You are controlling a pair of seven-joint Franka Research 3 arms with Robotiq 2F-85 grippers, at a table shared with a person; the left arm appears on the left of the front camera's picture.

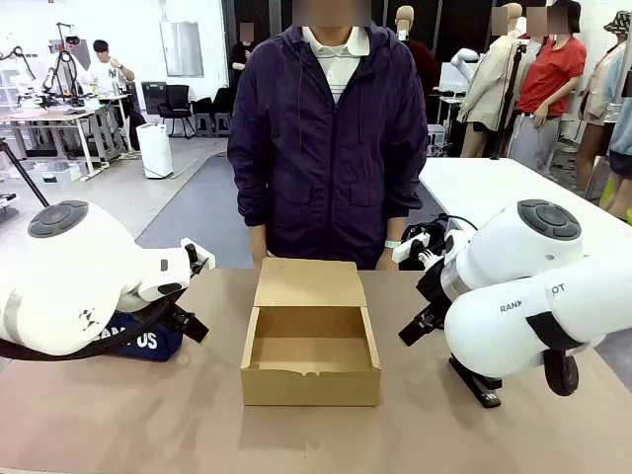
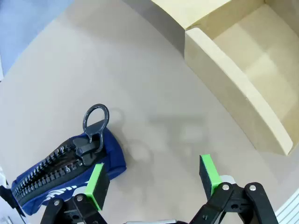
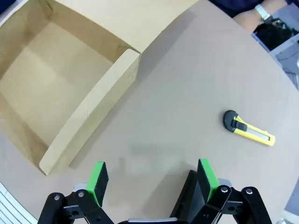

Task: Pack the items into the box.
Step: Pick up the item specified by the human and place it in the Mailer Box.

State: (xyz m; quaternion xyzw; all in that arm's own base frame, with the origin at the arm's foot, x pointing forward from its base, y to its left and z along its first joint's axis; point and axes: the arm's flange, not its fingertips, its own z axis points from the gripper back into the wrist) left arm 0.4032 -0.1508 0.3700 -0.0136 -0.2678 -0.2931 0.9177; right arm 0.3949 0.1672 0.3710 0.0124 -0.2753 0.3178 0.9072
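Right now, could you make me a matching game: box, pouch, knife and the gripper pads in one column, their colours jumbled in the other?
Things:
1 box
2 pouch
3 knife
4 pads

Colours:
A green
B yellow and black
C brown
D navy

Pairs: 1-C, 2-D, 3-B, 4-A

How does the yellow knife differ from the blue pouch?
The knife is yellow and black; the pouch is navy with white print. The knife is slim and looks rigid; the pouch is plump, with a zip and a ring pull. The knife lies near the right gripper, the pouch near the left gripper. Both lie on the table, outside the open box.
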